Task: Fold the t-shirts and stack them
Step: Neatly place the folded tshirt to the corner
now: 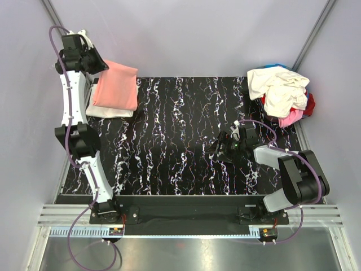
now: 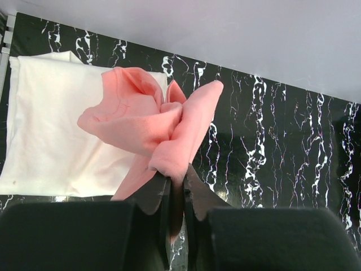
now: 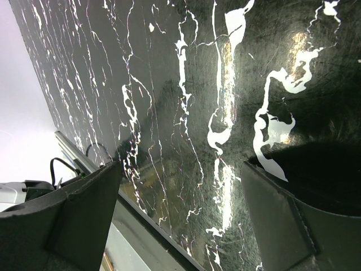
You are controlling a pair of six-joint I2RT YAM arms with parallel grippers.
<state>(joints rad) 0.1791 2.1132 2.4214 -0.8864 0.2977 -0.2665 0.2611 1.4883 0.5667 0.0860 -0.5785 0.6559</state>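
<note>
A salmon-pink t-shirt (image 1: 117,84) hangs above a folded white t-shirt (image 1: 107,110) at the table's far left. My left gripper (image 1: 95,66) is shut on an edge of the salmon-pink shirt (image 2: 152,121), and holds it bunched up above the white shirt (image 2: 45,130). My left gripper (image 2: 177,186) shows pink cloth pinched between its fingers. My right gripper (image 1: 221,148) is open and empty, low over the table right of centre; in the right wrist view it (image 3: 180,186) frames only marbled table.
A loose pile of shirts sits at the far right corner: cream (image 1: 279,87) on top, red (image 1: 309,104) and bright pink (image 1: 290,117) under it, a bit of blue behind. The black marbled table (image 1: 180,130) is walled by grey panels.
</note>
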